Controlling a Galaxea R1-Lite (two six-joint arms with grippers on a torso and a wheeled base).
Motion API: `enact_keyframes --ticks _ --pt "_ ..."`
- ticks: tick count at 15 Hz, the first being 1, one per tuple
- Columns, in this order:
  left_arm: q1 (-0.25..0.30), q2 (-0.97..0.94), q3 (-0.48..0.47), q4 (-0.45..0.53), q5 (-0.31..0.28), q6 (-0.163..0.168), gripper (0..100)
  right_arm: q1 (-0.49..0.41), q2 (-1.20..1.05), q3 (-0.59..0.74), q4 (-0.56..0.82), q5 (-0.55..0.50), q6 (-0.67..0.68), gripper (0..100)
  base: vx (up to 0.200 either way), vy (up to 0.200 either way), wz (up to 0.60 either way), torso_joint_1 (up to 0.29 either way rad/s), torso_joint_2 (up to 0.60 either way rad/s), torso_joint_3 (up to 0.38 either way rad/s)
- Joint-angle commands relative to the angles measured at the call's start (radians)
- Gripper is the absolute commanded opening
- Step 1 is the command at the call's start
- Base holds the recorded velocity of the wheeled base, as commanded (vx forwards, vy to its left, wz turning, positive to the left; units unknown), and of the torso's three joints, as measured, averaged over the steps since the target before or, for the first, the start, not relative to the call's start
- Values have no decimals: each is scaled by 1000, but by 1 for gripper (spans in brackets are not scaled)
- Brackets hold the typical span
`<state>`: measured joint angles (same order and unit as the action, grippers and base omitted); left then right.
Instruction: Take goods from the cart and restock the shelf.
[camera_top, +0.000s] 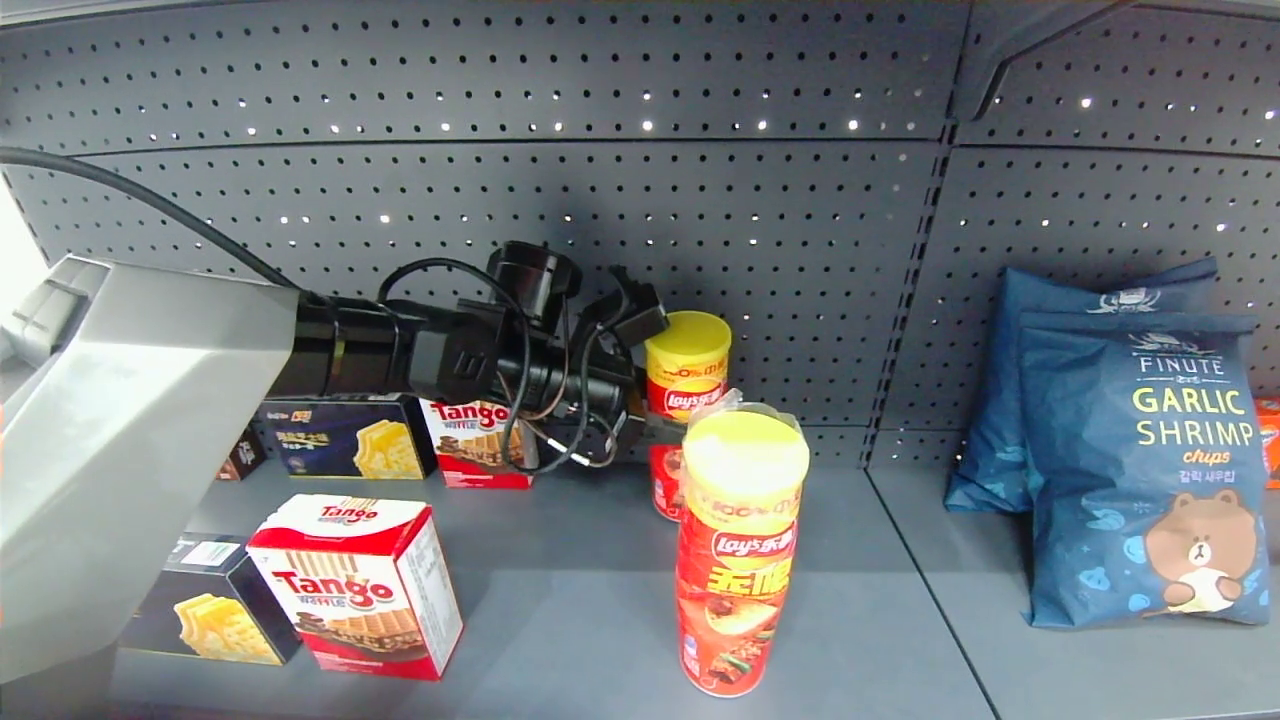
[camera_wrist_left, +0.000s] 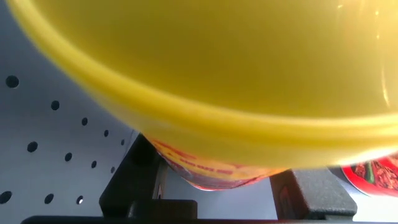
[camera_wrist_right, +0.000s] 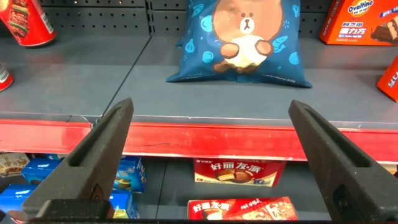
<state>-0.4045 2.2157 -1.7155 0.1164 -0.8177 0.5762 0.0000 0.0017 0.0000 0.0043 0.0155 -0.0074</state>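
With our left gripper (camera_top: 660, 428) clamped on the rear chip can (camera_top: 687, 370) at twelve o'clock on the shelf (camera_top: 560, 610), we risk a sideways pull-out toppling the front can (camera_top: 742, 560) at its five o'clock.

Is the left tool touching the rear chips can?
Touching. Left wrist view: fingers of the left tool press both sides of the rear chips can.

In the head view you had two cans (camera_top: 741, 560), two red boxes (camera_top: 360, 585), two dark boxes (camera_top: 345, 438) and two blue bags (camera_top: 1140, 470).
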Motion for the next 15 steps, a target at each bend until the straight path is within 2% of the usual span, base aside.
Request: enact_keyframes --ticks 1,12,13,15 --pt "-4 -1 1 0 0 -1 0 0 1 0 0 1 0 100 0 0 0 0 0 0" --pt "-11 12 39 2 0 1 0 0 1 0 0 0 0 100 0 0 0 0 0 0" --pt "-11 12 42 0 0 2 100 0 1 0 0 0 0 100 0 0 0 0 0 0" --pt "-14 13 39 -1 2 2 100 0 1 0 0 0 0 100 0 0 0 0 0 0"
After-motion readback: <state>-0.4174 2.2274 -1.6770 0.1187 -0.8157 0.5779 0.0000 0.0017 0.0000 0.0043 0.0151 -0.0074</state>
